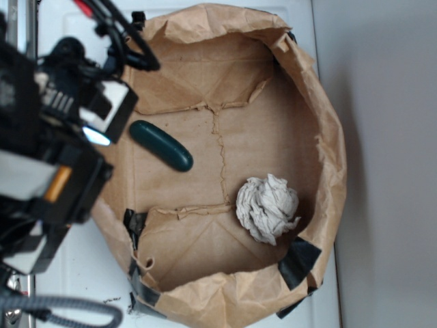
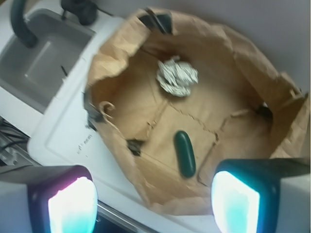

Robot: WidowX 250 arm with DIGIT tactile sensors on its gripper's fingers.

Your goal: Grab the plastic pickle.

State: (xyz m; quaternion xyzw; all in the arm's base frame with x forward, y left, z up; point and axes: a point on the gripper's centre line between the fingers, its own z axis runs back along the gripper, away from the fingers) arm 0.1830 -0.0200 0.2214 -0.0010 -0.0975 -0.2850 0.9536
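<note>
**Open gripper hovering above the bag's rim**

Two glowing pale pads of the black gripper (image 2: 153,201) are standing wide apart, holding and touching nothing, above the near rim of the crumpled brown paper bag (image 2: 243,73). Inside, the smooth, glossy dark green sausage-shaped plastic pickle (image 2: 185,153) is lying on the creased bag floor near that rim. Well apart from it, a crumpled white paper ball (image 2: 177,76) is sitting toward the far wall.

pickle (image 1: 162,145) in paper bag (image 1: 328,137) | paper wad (image 1: 267,208) in bag, apart from pickle
</note>
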